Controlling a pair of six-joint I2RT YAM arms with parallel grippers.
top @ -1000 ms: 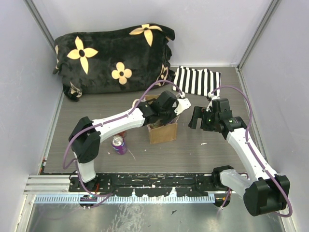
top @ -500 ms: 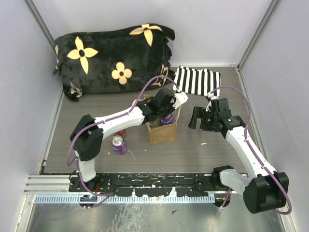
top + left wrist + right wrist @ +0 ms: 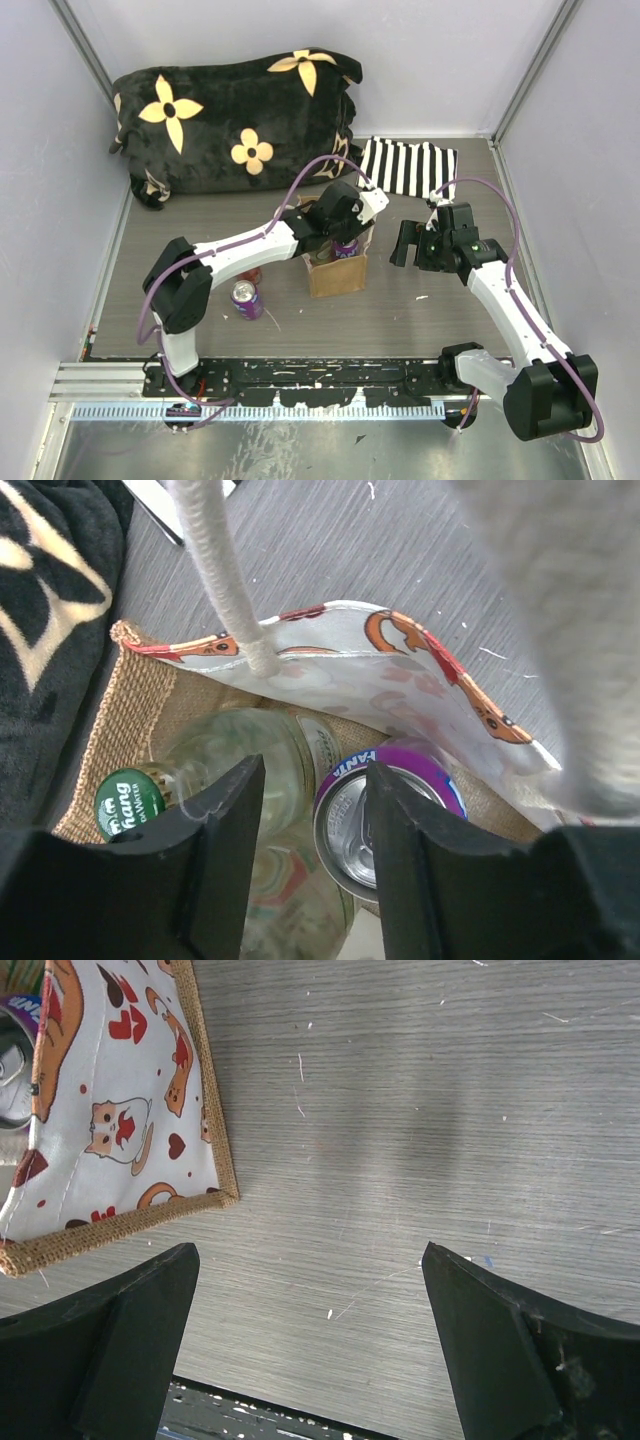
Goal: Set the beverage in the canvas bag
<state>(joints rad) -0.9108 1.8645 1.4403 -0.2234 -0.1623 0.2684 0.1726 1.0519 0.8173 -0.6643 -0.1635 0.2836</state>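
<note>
My left jaws stand parted, gripping nothing, over the bag (image 3: 340, 670). The can (image 3: 385, 805) sits inside it, just under the jaws, beside a bottle (image 3: 240, 745). Right jaws gape empty above the tabletop (image 3: 400, 1110). I judge this the let-go step. Next I need a straight lift, clear of the handle (image 3: 215, 570) looping past the jaws.

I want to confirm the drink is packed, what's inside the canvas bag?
Inside the canvas bag: a purple can, top up, beside a clear glass bottle with a green cap. The left pincer hides the rest of the bag's floor.
</note>
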